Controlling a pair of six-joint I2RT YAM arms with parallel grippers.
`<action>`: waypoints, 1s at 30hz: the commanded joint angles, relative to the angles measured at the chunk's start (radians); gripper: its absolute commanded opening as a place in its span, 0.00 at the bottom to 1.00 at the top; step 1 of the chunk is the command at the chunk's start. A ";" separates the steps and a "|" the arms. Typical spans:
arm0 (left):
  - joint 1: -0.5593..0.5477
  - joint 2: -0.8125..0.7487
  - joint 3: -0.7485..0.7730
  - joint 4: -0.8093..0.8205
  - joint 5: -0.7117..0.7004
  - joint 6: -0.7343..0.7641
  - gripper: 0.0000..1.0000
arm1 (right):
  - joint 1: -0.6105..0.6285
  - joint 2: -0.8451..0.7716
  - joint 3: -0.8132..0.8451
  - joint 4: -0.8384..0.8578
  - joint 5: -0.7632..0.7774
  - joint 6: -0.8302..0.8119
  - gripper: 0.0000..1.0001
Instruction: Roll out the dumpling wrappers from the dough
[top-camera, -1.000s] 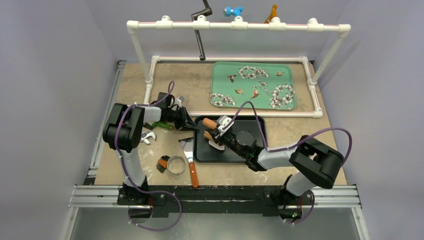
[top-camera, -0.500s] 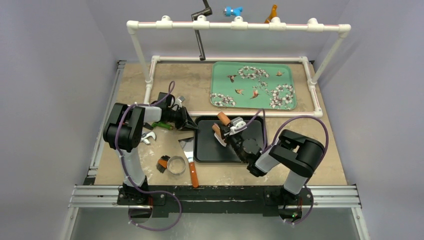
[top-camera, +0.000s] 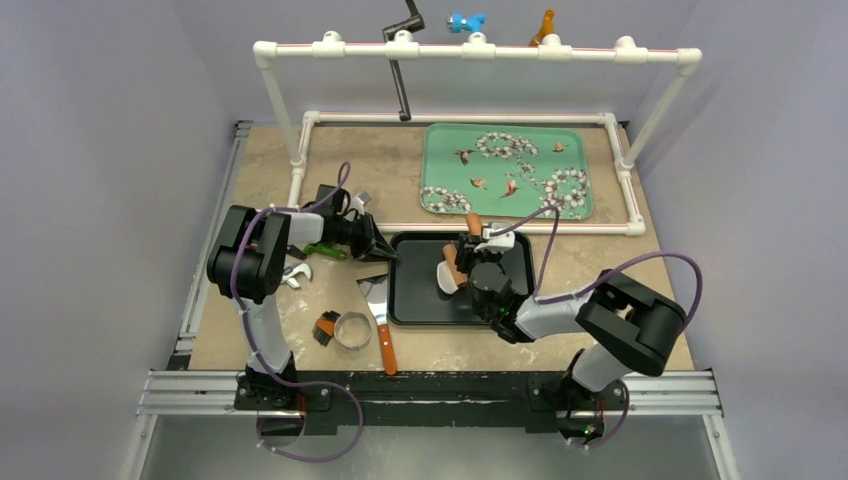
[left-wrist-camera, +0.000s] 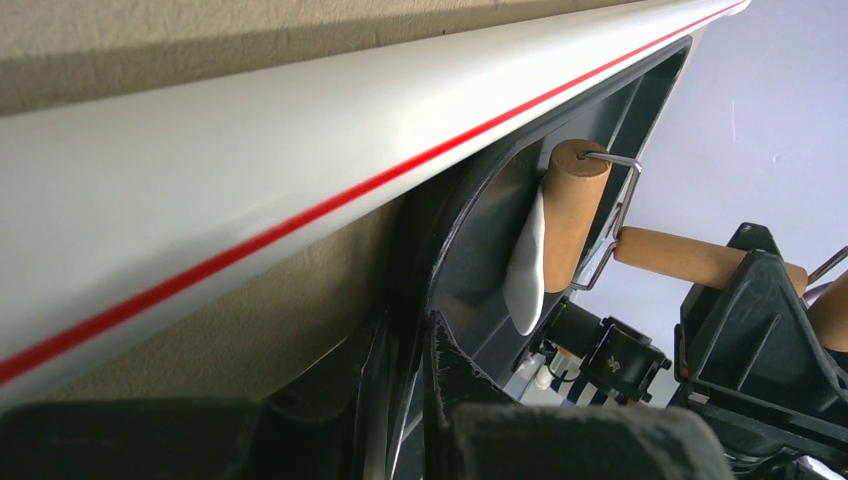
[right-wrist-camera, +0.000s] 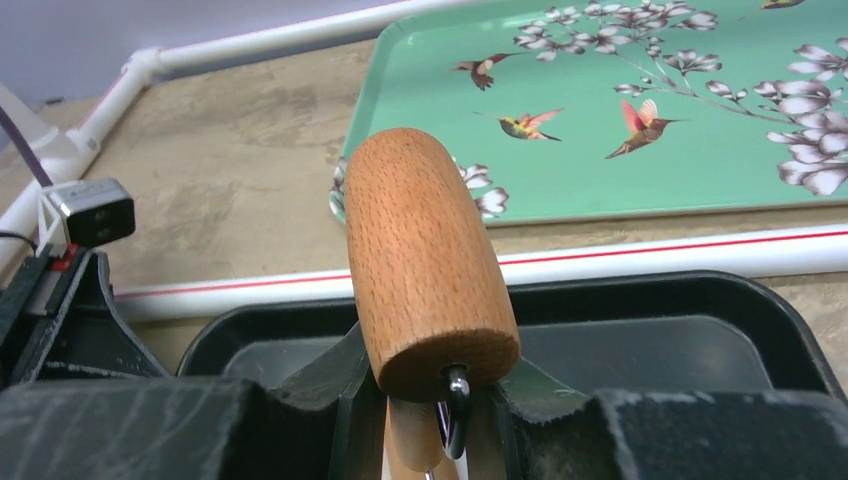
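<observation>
Here, right pincer (right-wrist-camera: 428, 415) clamped on roller (right-wrist-camera: 425, 260) — dough (left-wrist-camera: 527, 265) clinging, left pincer (left-wrist-camera: 415, 390) pinching black tray (top-camera: 420, 305), ring cutter (top-camera: 352, 344) beside.

You will find no legible text, label, brand, number or sign in any view. The green tray (top-camera: 520, 165), beyond the black tray (top-camera: 410, 300), carries printed pictures only: white flower clusters and hummingbirds. The white pipe (top-camera: 440, 225) just behind the black tray bears one plain red stripe along its length. The wooden roller (right-wrist-camera: 425, 260) over the black tray shows bare grain.
</observation>
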 joint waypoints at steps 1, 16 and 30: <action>0.016 0.069 -0.005 -0.026 -0.180 -0.007 0.00 | -0.009 -0.077 -0.037 -0.104 -0.098 -0.135 0.00; 0.014 0.072 -0.003 -0.028 -0.179 -0.007 0.00 | -0.044 -0.169 -0.024 0.060 -0.286 -0.192 0.00; 0.015 0.075 0.003 -0.033 -0.174 -0.005 0.00 | -0.256 -0.132 0.173 -0.316 -0.823 0.185 0.00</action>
